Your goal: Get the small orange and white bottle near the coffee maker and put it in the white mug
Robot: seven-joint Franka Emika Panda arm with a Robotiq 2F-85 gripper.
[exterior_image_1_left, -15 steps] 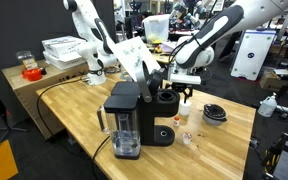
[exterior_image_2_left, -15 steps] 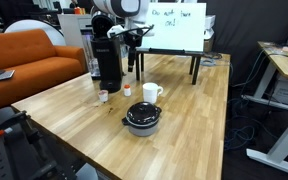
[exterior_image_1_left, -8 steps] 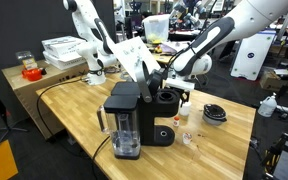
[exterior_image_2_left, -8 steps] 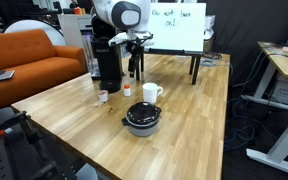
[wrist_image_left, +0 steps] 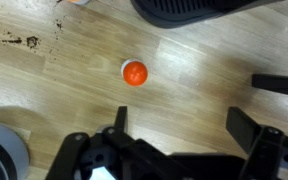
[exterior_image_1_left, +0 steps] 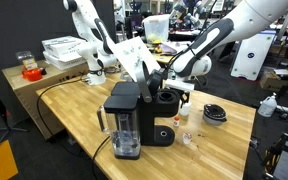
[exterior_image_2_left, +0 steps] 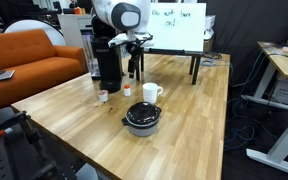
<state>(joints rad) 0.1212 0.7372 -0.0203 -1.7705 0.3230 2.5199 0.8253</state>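
The small bottle [wrist_image_left: 134, 73], white with an orange cap, stands upright on the wooden table. In the wrist view it lies ahead of my gripper [wrist_image_left: 184, 128], apart from it. The gripper is open and empty, with one finger [wrist_image_left: 119, 122] on each side of bare wood. In an exterior view the gripper [exterior_image_2_left: 134, 70] hangs above the bottle [exterior_image_2_left: 127, 90], beside the black coffee maker [exterior_image_2_left: 109, 55]. The white mug [exterior_image_2_left: 151, 93] stands just to the right of the bottle. In an exterior view the coffee maker [exterior_image_1_left: 126, 118] is in front and the gripper [exterior_image_1_left: 182, 97] behind it.
A small grey pot with a black lid lies in front of the mug. A small coffee pod stands near the coffee maker's base. The black base [wrist_image_left: 199, 8] fills the top of the wrist view. A whiteboard [exterior_image_2_left: 179, 28] stands on the table [exterior_image_2_left: 184, 140].
My gripper has come down a little towards the table beside the coffee maker over the past second. It has stayed open. The bottle and mug have not moved.
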